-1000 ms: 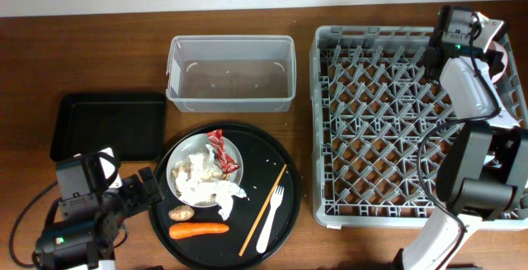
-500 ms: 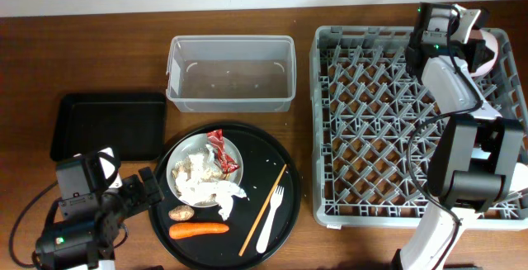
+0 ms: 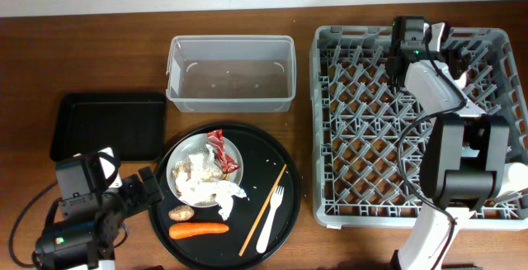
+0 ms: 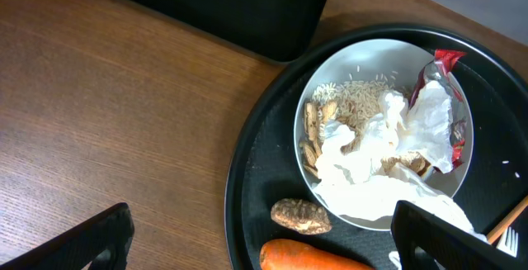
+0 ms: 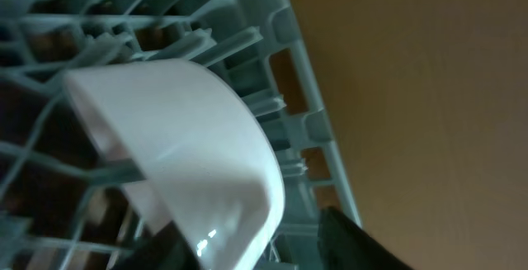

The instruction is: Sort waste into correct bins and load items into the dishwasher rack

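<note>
The white plate (image 3: 176, 164) on the round black tray (image 3: 279, 156) holds crumpled tissue (image 4: 371, 163), a red wrapper (image 4: 445, 97) and rice (image 4: 363, 101). Beside it lie a brown lump (image 4: 300, 215), a carrot (image 3: 199, 229), chopsticks (image 3: 264, 209) and a white fork (image 3: 271, 219). My left gripper (image 4: 264, 249) hangs wide open over the tray's left edge, holding nothing. In the right wrist view a small white bowl (image 5: 190, 138) rests tilted in the grey dishwasher rack (image 3: 371, 138). My right gripper (image 5: 256, 241) is open, its fingers on either side of the bowl's rim.
The clear tub (image 3: 173, 72) stands behind the round tray with nothing in it. The shallow black rectangular tray (image 3: 107, 125) lies at the left, also bare. The right arm stretches across the rack's back right part. Bare wooden table (image 4: 107, 121) lies left of the round tray.
The right arm has swung left along the rack's back edge, and its jaws have gone from shut to open around the bowl. The left arm has not moved.
</note>
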### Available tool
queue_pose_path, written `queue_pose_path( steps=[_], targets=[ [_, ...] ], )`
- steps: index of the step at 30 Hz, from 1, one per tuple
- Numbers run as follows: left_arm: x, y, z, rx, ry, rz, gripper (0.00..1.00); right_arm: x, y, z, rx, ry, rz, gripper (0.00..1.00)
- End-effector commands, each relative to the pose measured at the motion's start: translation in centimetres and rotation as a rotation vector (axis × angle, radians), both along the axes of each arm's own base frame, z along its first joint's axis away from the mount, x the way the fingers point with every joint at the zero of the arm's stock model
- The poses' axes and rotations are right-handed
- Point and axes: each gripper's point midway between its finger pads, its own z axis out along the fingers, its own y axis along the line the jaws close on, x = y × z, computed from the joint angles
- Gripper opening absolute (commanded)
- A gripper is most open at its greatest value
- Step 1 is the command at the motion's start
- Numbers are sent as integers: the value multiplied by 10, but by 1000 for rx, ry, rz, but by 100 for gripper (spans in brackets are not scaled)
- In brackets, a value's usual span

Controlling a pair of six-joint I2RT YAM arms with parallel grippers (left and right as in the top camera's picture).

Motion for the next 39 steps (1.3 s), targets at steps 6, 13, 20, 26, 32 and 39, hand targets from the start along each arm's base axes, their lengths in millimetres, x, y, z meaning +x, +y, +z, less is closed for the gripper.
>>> queue_pose_path(
  steps=[6, 13, 20, 26, 32, 39],
  targets=[
    [2, 3, 8, 7, -23, 17, 99, -17, 49, -13, 420, -70, 45, 98],
    [3, 3, 8, 7, -24, 17, 99, -82, 136, 98, 879, -184, 306, 98],
    [12, -7, 13, -44, -70, -19, 99, -170, 254, 89, 1271, 202, 511, 98],
    [18, -14, 17, -76, -103, -44, 99, -194, 311, 83, 1262, 347, 666, 98],
    [16, -14, 16, -77, -95, -43, 99, -254, 370, 39, 1281, 513, 557, 100],
    [13, -15, 14, -82, -79, -42, 99, -317, 419, -42, 1154, 508, 406, 94]
  ],
)
